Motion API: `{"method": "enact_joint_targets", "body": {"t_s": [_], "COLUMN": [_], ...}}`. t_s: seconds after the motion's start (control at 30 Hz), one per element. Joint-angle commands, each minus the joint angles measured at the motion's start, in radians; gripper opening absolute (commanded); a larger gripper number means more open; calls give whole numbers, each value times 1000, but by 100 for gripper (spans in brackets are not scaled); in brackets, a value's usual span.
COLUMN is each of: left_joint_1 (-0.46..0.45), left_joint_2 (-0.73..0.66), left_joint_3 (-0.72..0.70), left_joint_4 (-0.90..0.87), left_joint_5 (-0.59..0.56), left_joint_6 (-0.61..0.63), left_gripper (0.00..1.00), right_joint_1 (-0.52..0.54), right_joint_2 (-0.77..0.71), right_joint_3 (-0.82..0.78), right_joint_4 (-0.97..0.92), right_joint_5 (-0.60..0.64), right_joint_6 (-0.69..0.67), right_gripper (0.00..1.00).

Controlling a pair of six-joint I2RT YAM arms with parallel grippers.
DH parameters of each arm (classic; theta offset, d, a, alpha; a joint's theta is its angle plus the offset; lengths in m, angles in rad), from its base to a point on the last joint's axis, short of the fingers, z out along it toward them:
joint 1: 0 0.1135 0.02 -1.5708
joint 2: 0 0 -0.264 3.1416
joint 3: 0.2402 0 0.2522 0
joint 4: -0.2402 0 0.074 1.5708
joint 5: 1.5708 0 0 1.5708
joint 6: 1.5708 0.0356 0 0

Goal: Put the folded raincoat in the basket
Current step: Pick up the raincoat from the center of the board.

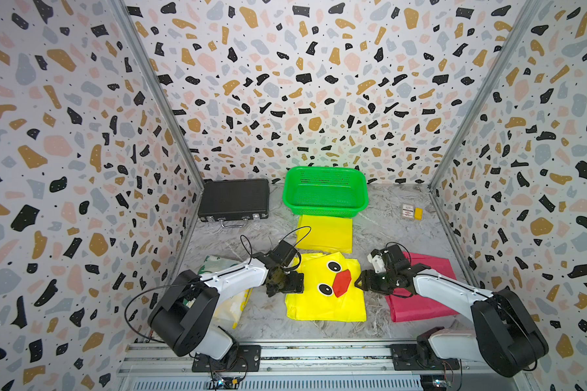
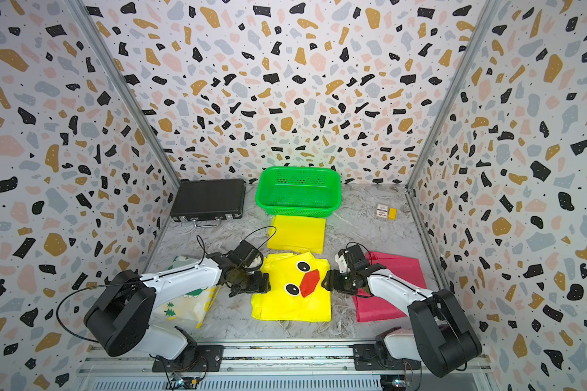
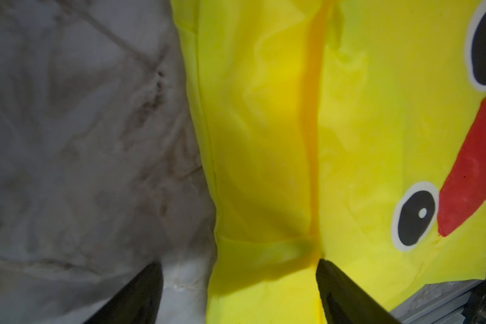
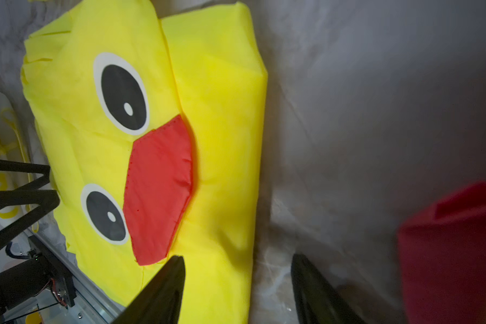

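Observation:
The folded raincoat [image 1: 326,301] [image 2: 292,306] is yellow with a duck face, black eyes and a red beak, and lies flat near the table's front. My left gripper [image 1: 287,283] [image 3: 237,263] is open astride its left edge, one finger over the table and one over the cloth [image 3: 264,140]. At the opposite edge my right gripper [image 1: 360,281] [image 4: 237,256] is open the same way, one finger over the yellow cloth [image 4: 219,112]. The green basket [image 1: 322,212] [image 2: 297,212] stands empty at the back middle.
A plain yellow folded piece [image 1: 325,233] lies between the basket and the duck raincoat. A red folded cloth [image 1: 417,304] lies under the right arm, a patterned white one [image 1: 231,304] under the left. A black case [image 1: 234,199] sits back left, a small box [image 1: 408,211] back right.

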Motion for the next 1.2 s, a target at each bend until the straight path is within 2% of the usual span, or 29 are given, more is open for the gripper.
{"method": "enact_joint_targets", "body": {"t_s": [0.0, 0.33, 0.5, 0.67, 0.73, 0.77, 0.9, 1.0, 1.07, 1.13, 1.17], "left_joint_1": [-11, -25, -31, -39, -41, -43, -46, -48, -50, -52, -53], "left_joint_2": [26, 61, 76, 78, 73, 71, 52, 40, 32, 23, 22], "left_joint_3": [-14, -11, -4, 0, -1, -2, -2, -2, 0, 0, 1], "left_joint_4": [31, 63, 76, 87, 89, 89, 91, 88, 87, 87, 87], "left_joint_5": [20, 24, 32, 37, 39, 39, 37, 39, 42, 45, 44], "left_joint_6": [11, 0, -8, -10, -11, -11, -12, -11, -9, -11, -11], "left_gripper": [89, 84, 78, 67, 60, 55, 48, 36, 23, 7, 3], "right_joint_1": [10, 28, 31, 34, 35, 37, 39, 40, 40, 41, 42], "right_joint_2": [33, 55, 72, 74, 72, 71, 68, 61, 54, 44, 39], "right_joint_3": [-29, -51, -47, -45, -42, -42, -39, -38, -40, -41, -42], "right_joint_4": [-9, 30, 35, 44, 46, 47, 50, 49, 47, 43, 38], "right_joint_5": [-13, -25, -29, -43, -46, -52, -62, -66, -67, -65, -64], "right_joint_6": [16, 38, 43, 45, 47, 46, 46, 44, 44, 42, 41], "right_gripper": [66, 66, 58, 47, 44, 40, 25, 11, 2, 0, 0]}}
